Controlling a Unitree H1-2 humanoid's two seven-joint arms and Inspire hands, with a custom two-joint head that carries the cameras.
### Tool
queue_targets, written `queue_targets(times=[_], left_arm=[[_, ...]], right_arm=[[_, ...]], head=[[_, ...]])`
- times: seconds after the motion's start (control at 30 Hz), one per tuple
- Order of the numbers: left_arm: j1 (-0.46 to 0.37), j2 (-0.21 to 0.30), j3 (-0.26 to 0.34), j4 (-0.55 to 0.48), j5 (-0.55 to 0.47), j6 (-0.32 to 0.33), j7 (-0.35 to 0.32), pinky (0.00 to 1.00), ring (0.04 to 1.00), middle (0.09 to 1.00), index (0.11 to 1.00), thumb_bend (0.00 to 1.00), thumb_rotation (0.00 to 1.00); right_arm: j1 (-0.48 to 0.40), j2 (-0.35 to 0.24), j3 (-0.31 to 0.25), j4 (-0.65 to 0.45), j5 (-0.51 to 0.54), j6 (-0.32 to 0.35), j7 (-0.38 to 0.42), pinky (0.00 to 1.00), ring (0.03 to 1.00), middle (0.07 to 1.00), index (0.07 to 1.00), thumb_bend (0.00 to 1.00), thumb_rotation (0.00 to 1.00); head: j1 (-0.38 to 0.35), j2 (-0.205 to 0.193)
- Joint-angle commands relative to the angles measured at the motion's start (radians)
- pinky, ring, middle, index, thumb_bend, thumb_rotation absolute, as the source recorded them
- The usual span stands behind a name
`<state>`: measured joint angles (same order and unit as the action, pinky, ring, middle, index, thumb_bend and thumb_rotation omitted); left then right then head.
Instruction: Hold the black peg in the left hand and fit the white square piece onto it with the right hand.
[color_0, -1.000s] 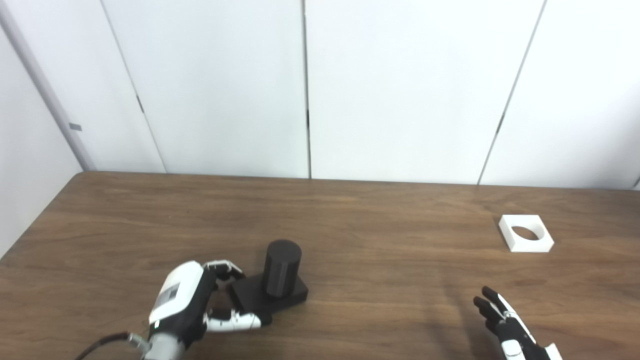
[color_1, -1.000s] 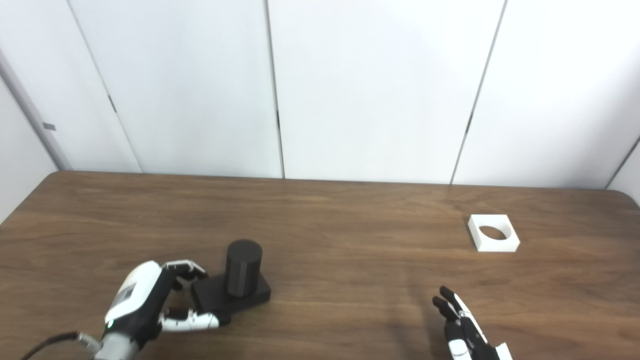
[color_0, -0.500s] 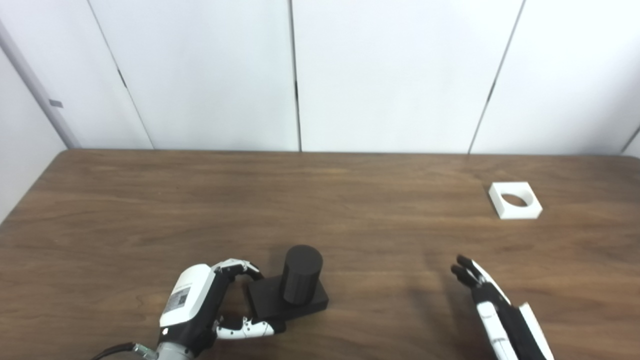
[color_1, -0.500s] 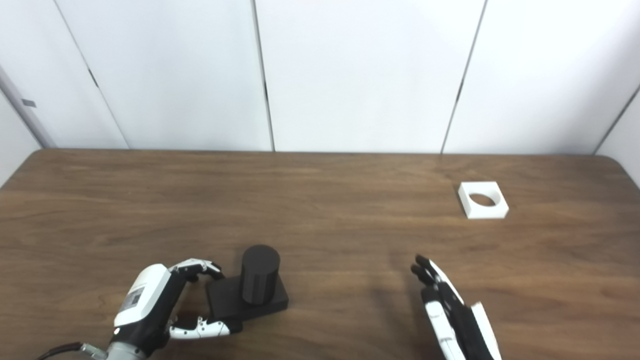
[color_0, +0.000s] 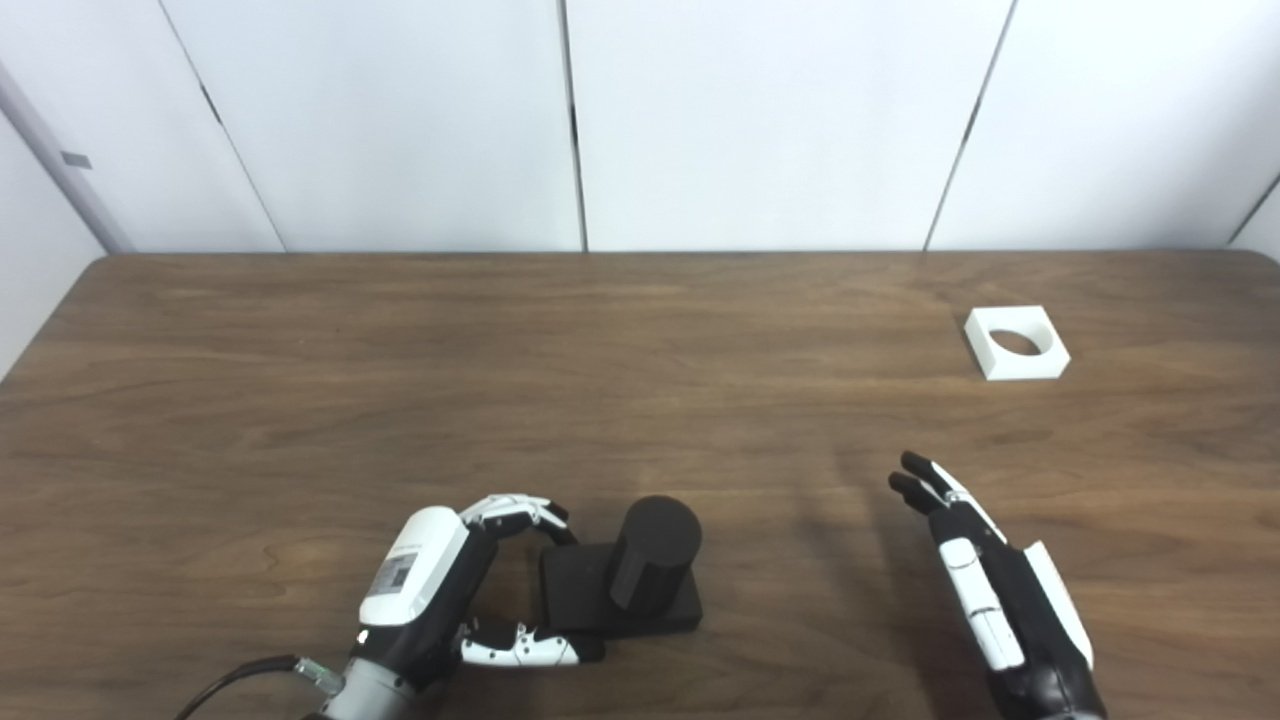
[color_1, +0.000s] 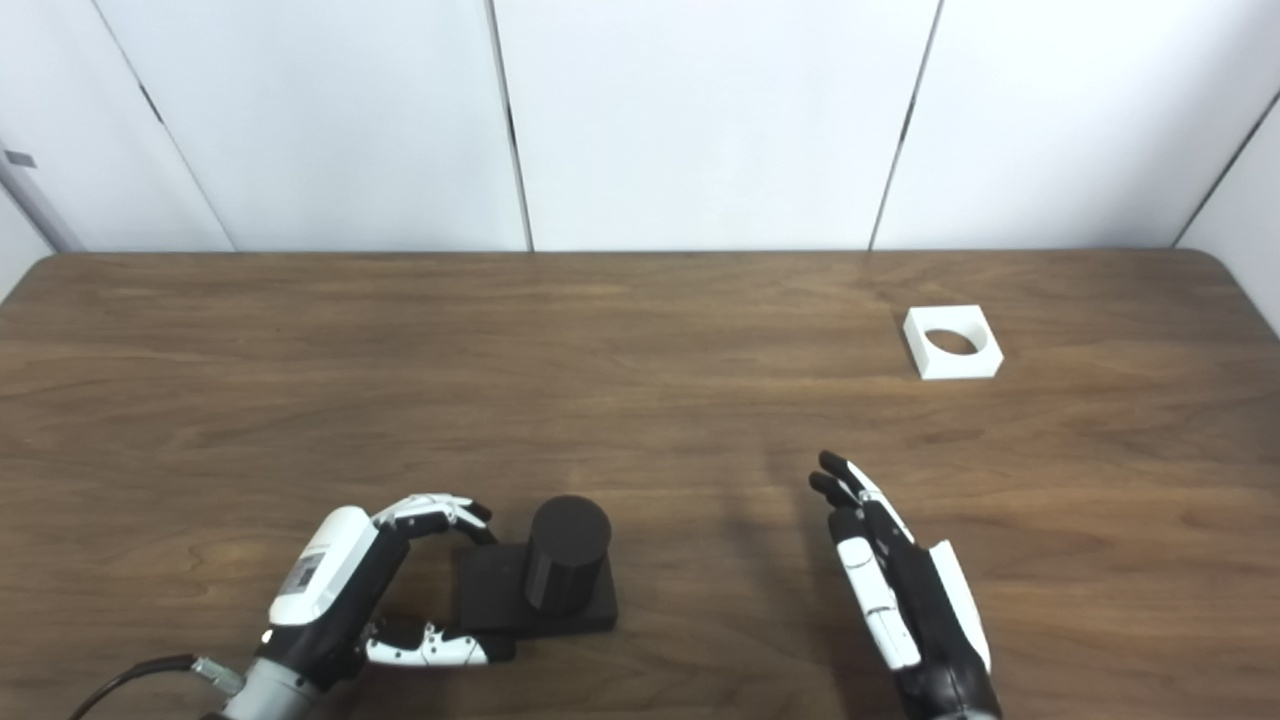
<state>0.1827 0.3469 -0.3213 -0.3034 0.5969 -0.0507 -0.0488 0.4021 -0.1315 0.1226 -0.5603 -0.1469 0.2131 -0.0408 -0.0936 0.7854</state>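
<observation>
The black peg (color_0: 655, 555) is a short upright cylinder on a flat black square base (color_0: 575, 600), standing on the table near its front edge. My left hand (color_0: 425, 585) wraps the base's left end. Its fingers (color_0: 515, 508) curl over the back left corner and its thumb lies along the front edge. The white square piece (color_0: 1017, 343), with a round hole through it, lies flat at the far right, well apart from both hands. My right hand (color_0: 985, 585) hovers low at the front right, open and flat, with its fingers pointing away and holding nothing.
The brown wooden table (color_0: 400, 380) runs back to a white panelled wall (color_0: 760, 120). Its rounded right back corner (color_1: 1215, 262) shows in the right eye view. No other objects lie between the peg and the white piece.
The camera has tilted down, so the whole scene sits higher. My right hand has come farther forward into view. My left hand stays wrapped round the peg's base.
</observation>
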Motion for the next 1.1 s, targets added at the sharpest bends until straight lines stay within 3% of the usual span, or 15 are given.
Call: queue_targets(times=[0.0, 0.27, 0.47, 0.87, 0.97, 1.07], left_arm=[[0.017, 0.016, -0.053, 0.051, 0.019, 0.012, -0.101, 0.68, 0.798, 0.747, 0.489, 0.51, 0.05], [-0.003, 0.042, -0.086, 0.090, 0.238, -0.036, -0.024, 0.72, 0.798, 0.738, 0.488, 0.52, 0.05], [-0.015, 0.048, -0.109, 0.120, 0.410, -0.056, 0.055, 0.81, 0.788, 0.732, 0.488, 0.52, 0.05], [-0.021, 0.042, -0.106, 0.117, 0.450, -0.046, 0.080, 0.79, 0.785, 0.735, 0.487, 0.52, 0.04], [-0.026, 0.044, -0.099, 0.123, 0.443, -0.053, 0.090, 0.79, 0.778, 0.730, 0.487, 0.52, 0.05], [-0.031, 0.047, -0.093, 0.131, 0.428, -0.059, 0.093, 0.78, 0.774, 0.726, 0.487, 0.52, 0.05]], right_arm=[[-0.026, 0.057, 0.006, -0.043, -0.005, -0.012, -0.006, 0.99, 0.920, 0.878, 0.899, 0.42, 1.00], [-0.025, 0.050, 0.008, -0.034, 0.003, -0.025, -0.004, 1.00, 0.932, 0.891, 0.902, 0.42, 1.00], [-0.022, 0.044, 0.007, -0.029, -0.010, -0.021, -0.005, 0.99, 0.932, 0.895, 0.901, 0.44, 1.00], [-0.017, 0.028, 0.001, -0.009, -0.001, -0.047, 0.000, 1.00, 0.932, 0.898, 0.901, 0.42, 0.98], [-0.029, 0.004, 0.020, -0.026, -0.112, 0.010, 0.007, 0.90, 0.907, 0.901, 0.897, 0.43, 0.81], [-0.061, -0.035, 0.051, -0.056, -0.293, 0.087, 0.044, 0.89, 0.917, 0.903, 0.892, 0.54, 0.43]], head=[[0.002, -0.004], [0.010, -0.023], [0.011, -0.047], [-0.013, -0.065], [-0.044, -0.071], [-0.069, -0.076]])
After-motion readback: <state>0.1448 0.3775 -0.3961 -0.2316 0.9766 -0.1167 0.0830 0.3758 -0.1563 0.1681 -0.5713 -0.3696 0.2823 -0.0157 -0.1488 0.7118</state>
